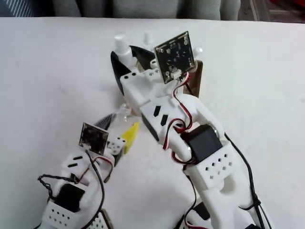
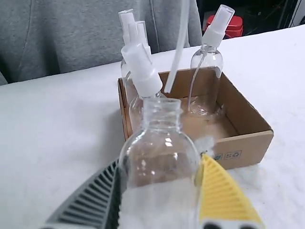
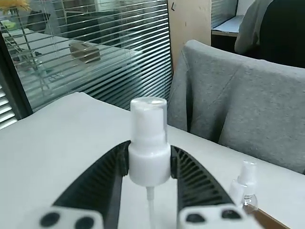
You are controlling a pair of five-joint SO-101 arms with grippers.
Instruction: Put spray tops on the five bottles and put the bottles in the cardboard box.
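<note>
The left gripper [image 2: 159,167] is holding a clear bottle [image 2: 159,143] upright between its grey finger and its yellow finger; the jaws are pressing on both sides of the bottle's body. The neck of this bottle is standing open, with no spray top on it. The bottle is staying just in front of the cardboard box [image 2: 243,143], near the box's corner, above the white table [image 2: 57,124].

The right gripper [image 3: 149,149] is gripping a white spray top [image 3: 148,138] by its collar, and its two black jaws are closing narrowly around it. The thin tube [image 2: 176,52] of this spray top is hanging down over the box, a little behind and above the open neck, and it is not touching the neck.

The cardboard box is lying open on the table and is carrying several clear bottles, all standing upright and all wearing spray tops. One capped bottle [image 2: 206,67] is standing alone at one side of the box. At the other side the capped bottles [image 2: 138,105] are overlapping each other, so I cannot tell their exact number.
</note>
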